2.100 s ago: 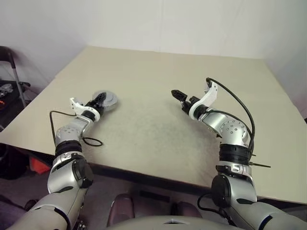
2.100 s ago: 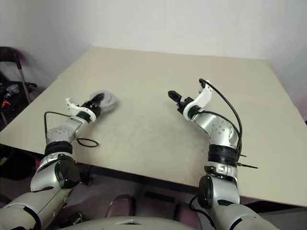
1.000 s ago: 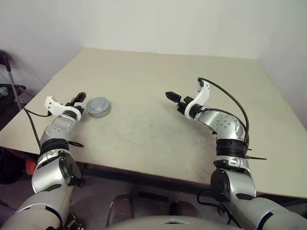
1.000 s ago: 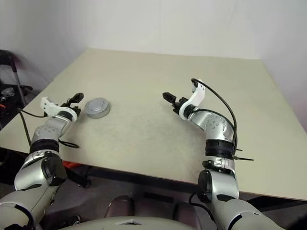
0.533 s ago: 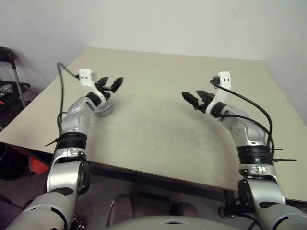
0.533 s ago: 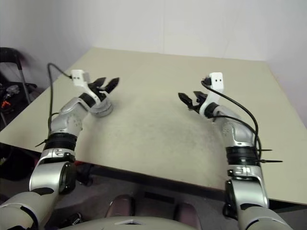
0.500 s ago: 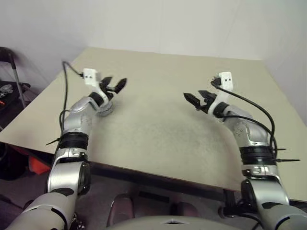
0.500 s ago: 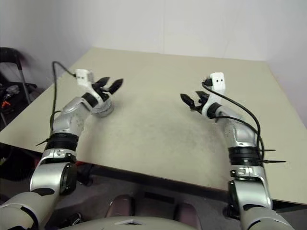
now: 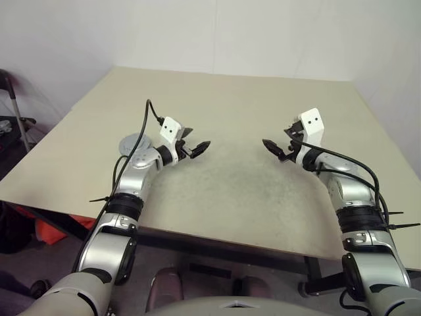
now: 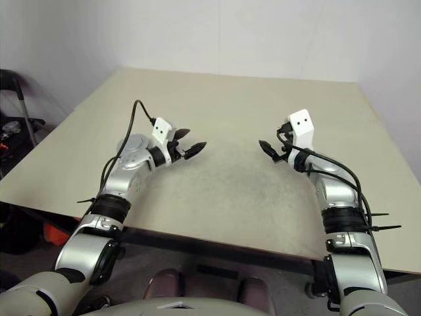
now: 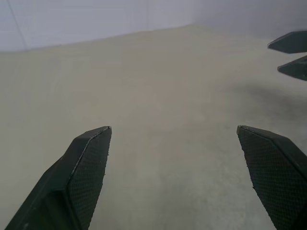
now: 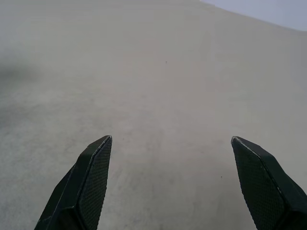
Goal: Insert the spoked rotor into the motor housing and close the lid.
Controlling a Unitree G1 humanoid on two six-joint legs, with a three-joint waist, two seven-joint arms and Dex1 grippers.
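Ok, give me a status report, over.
Both grippers, left and right, open and empty above table. Closed motor housing sits behind left arm. Nothing in the way.

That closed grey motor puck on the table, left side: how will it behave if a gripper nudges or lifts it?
The motor housing with the lid on looks like a squat metal disc lying flat on the table, so it probably slides rather than tips or rolls. It looks solid, so likely stiff and heavy for its size. Its smooth round wall may slip between narrow fingertips.
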